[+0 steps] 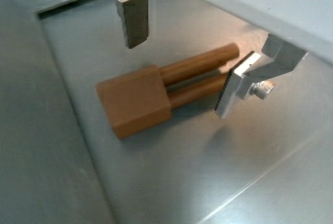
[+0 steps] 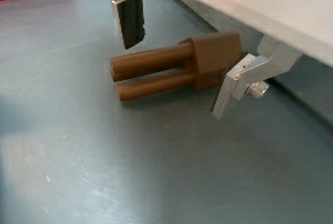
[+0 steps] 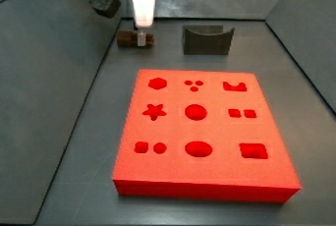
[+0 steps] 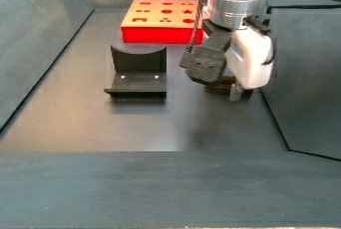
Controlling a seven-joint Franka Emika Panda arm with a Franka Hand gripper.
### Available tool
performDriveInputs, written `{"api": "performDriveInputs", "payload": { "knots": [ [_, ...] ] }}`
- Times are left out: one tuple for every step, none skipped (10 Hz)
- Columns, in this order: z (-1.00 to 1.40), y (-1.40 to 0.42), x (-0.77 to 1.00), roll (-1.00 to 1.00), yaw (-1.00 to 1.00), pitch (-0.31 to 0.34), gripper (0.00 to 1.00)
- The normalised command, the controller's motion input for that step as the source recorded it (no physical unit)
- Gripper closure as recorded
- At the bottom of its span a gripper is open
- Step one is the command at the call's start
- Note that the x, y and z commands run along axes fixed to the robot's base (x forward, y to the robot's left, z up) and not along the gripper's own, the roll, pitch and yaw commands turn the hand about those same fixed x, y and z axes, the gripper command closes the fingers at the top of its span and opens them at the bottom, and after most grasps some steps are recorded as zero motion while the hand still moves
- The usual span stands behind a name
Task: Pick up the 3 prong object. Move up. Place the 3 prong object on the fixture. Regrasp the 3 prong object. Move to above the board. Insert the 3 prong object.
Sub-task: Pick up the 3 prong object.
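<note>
Between the spread fingers (image 1: 131, 18) of the gripper (image 2: 182, 60), released and low over the floor, lies the 3 prong object (image 1: 159, 91), not yet clamped. Every step remains, I judge: pickup, fixture (image 3: 206, 39) placement, regrasp, then insertion into the board (image 3: 199, 129).

Grey floor (image 3: 79, 122), board (image 3: 197, 132), fixture (image 3: 206, 39), 3 prong object (image 1: 156, 92), claw (image 1: 189, 57) straddling it

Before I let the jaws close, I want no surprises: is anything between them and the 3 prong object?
Nothing visible. In both wrist views the gripper hangs low over the floor with its jaws open on either side of the 3 prong object, which lies flat; only bare floor shows around it. The fixture stands apart.
</note>
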Motion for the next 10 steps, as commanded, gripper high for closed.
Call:
{"api": "performDriveInputs", "payload": {
  "knots": [
    [0.03,0.03,-0.06,-0.04,-0.09,-0.071,0.00],
    [0.00,0.02,-0.02,0.00,0.00,0.000,0.00],
    [-0.08,0.00,-0.73,0.00,-0.23,-0.241,0.00],
    [-0.15,0.00,-0.78,0.00,-0.27,-0.224,0.00],
    [-0.25,0.00,-0.68,0.00,-0.26,-0.190,0.00],
    [-0.31,0.00,-0.46,-0.07,-0.18,-0.219,0.00],
    [-0.66,0.01,-0.44,-0.11,-0.14,-0.270,0.00],
    [0.00,0.06,0.00,-0.07,0.00,-0.026,0.00],
    [0.00,0.00,0.00,0.00,0.00,0.000,0.00],
    [0.00,0.00,0.00,0.00,0.00,0.000,1.00]
  ]
}}
